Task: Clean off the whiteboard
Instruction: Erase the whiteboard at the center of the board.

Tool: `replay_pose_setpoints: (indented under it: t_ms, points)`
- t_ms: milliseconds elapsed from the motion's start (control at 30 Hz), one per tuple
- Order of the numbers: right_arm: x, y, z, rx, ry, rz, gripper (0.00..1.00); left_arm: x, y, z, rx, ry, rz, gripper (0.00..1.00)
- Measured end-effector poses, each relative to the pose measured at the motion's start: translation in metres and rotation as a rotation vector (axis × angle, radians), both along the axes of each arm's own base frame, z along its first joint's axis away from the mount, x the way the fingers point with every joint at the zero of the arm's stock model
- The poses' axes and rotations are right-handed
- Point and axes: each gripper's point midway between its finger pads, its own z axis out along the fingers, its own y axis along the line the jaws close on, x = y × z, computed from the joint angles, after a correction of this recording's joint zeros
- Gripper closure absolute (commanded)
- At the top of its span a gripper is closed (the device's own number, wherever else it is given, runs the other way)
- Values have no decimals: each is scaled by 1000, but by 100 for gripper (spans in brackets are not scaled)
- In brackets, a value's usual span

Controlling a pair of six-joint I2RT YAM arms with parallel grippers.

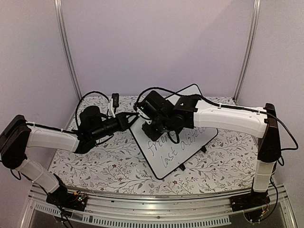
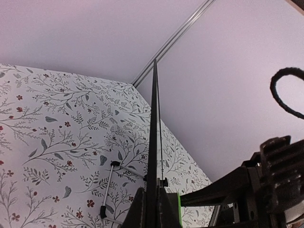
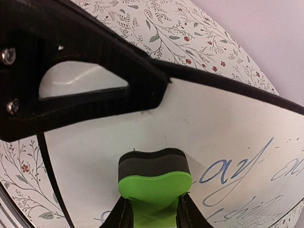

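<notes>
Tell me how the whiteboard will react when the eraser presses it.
The large white black-rimmed whiteboard looks thin yet stiff, probably flexing little. On small feet, it might skid or rock without the left gripper clamping its edge.

One whiteboard, one green eraser

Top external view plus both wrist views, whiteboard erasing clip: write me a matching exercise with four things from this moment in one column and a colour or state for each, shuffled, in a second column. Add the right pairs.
Things
1. whiteboard
2. eraser
3. left gripper
4. table cover

Colours or states
A. pale with a leaf and flower print
B. green body with a dark pad, held in the right gripper
C. closed on the board's edge
D. tilted up off the table, blue handwriting on its face

Pairs: 1-D, 2-B, 3-C, 4-A
</notes>
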Motion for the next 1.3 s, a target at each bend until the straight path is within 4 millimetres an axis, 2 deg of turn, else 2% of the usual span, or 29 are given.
replay_pose_setpoints:
  t_ms: [200,333,500,800,967,1300]
  points:
    - [-10,-18,-20,-28,44,-22,71,0,0,0,-3,0,-1,100]
    - [-12,-21,-22,-29,51,-29,71,0,0,0,-3,-1,-3,100]
    - [-11,-19,-19,-34,52,-29,71,0,0,1,-4,-2,-5,100]
    - [1,0,2,-26,12,-14,71,0,0,1,-4,-2,-3,100]
    - [1,-1,1,-41,14,-14,71,0,0,0,-3,-1,-1,100]
    - [-14,-16,-23,-85,64,-23,71,0,0,0,-3,-1,0,100]
